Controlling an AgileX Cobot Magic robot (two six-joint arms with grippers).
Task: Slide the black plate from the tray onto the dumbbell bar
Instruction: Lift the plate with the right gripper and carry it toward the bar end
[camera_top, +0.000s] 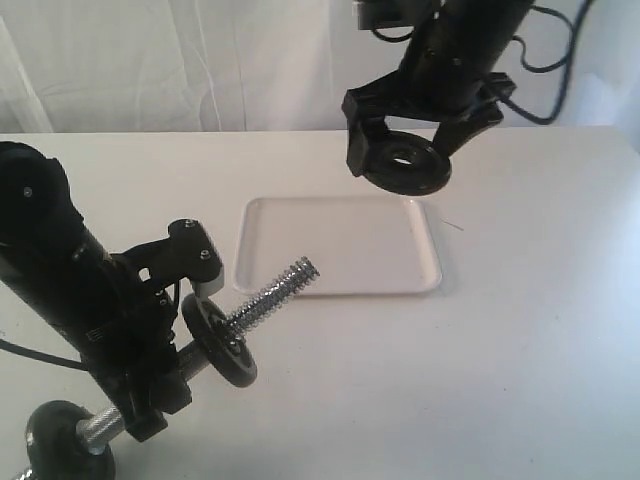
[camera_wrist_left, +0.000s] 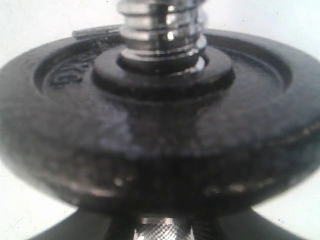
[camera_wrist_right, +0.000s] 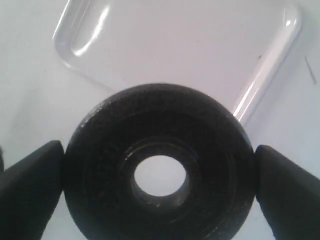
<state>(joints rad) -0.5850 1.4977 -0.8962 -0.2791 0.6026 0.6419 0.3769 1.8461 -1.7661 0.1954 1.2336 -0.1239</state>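
My right gripper is shut on a black plate, held flat in the air over the far right corner of the white tray. In the right wrist view the plate fills the space between both fingers, above the tray. My left gripper is shut on the dumbbell bar, which tilts up toward the tray. A black plate sits on the bar, and another on its near end. The left wrist view shows that plate and the threaded bar close up.
The white table spreads around the tray. A white cloth backdrop hangs behind. Black cables trail from the right arm at the top right. The left arm's body takes up the near left corner.
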